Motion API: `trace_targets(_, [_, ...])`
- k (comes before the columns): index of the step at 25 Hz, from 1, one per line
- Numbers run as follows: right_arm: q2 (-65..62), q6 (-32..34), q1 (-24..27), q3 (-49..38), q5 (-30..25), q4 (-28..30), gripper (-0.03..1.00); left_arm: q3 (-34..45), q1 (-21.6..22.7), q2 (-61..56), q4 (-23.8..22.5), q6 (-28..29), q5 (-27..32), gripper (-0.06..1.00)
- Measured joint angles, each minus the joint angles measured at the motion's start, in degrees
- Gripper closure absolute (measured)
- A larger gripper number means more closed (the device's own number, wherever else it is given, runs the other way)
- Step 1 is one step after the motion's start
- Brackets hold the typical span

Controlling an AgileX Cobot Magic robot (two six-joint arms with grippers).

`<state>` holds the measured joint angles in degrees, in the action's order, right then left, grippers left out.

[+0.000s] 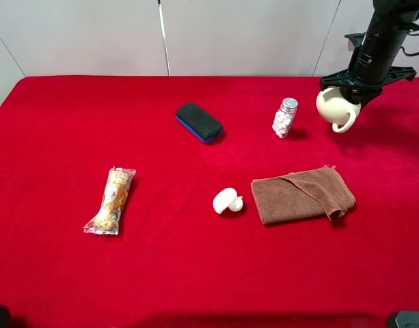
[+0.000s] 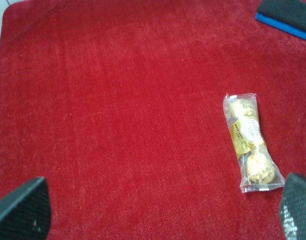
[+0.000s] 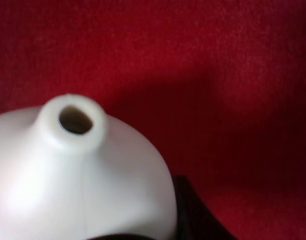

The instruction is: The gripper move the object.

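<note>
The cream teapot hangs tilted above the red table at the far right, held by my right gripper at the end of the black arm. In the right wrist view the teapot fills the lower left of the frame close up, spout opening towards the camera, with one black finger against its side. My left gripper is open and empty above bare red cloth, with its fingertips at the frame's corners. It does not show in the exterior high view.
A small cream lid lies beside a brown cloth. A bottle of pink-white pieces stands left of the teapot. A black and blue eraser lies at the back middle. A snack packet lies at the left, also in the left wrist view.
</note>
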<state>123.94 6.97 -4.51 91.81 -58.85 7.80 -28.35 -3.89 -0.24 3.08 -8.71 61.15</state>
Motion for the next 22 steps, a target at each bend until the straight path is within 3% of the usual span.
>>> trace_targets(20, [3.1,-1.5,0.0,0.0,2.7,0.0,0.97,0.0,0.0,0.0,0.0,0.0,0.0,0.04])
trace_targets(22, [3.1,-1.5,0.0,0.0,2.7,0.0,0.91,0.0,0.0,0.0,0.0,0.0,0.0,0.04])
